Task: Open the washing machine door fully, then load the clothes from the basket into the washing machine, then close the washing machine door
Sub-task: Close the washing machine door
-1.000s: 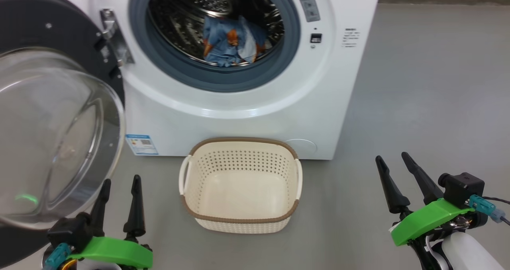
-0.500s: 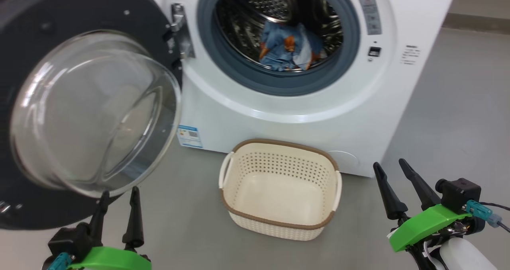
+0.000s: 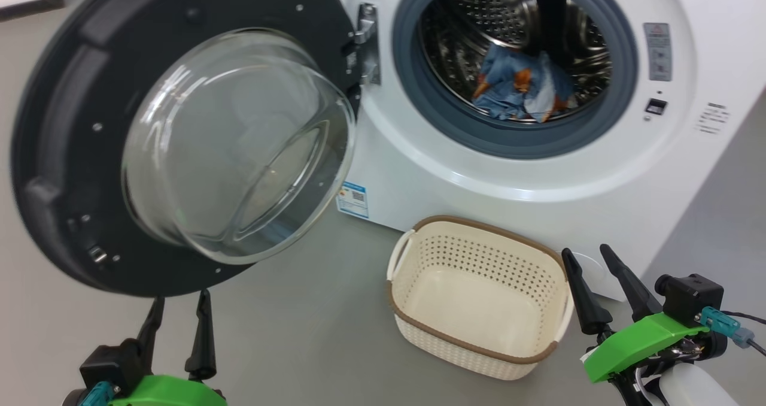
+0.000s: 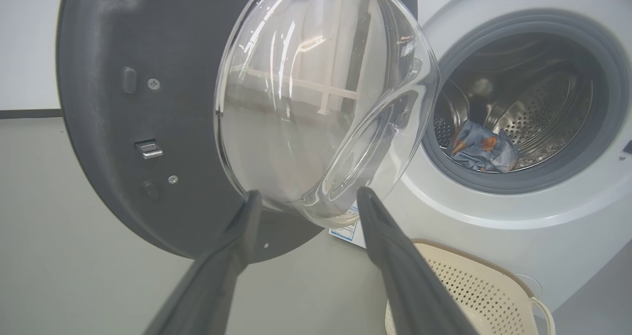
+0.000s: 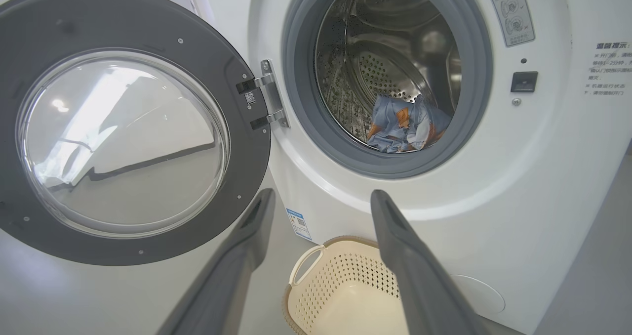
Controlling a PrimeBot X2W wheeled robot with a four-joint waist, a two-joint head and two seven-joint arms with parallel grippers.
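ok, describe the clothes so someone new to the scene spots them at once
Find the big white washing machine with its round door swung open. Inside the grey gasket, at the bottom of the steel drum, lie the clothes. They are a crumpled light blue bundle with orange-brown print and some white, unlike the empty cream basket on the floor in front.

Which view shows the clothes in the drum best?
The head view: the clothes face the camera, print and white trim clear. The right wrist view shows them nearly as well; in the left wrist view they are small.
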